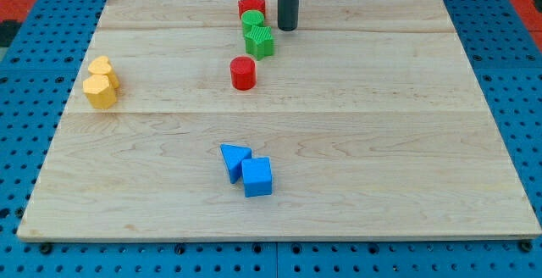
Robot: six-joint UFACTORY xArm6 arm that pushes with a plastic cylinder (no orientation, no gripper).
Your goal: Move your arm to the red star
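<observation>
Upright, my tip (287,29) beside red star (251,7)

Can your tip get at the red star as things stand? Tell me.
Probably yes. My tip sits just to the view's right of the red star, with bare board between them. The green blocks lie below the star, off a straight leftward path.

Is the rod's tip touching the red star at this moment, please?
No, my tip stands apart to the view's right of the red star, with bare wood between them.
</observation>
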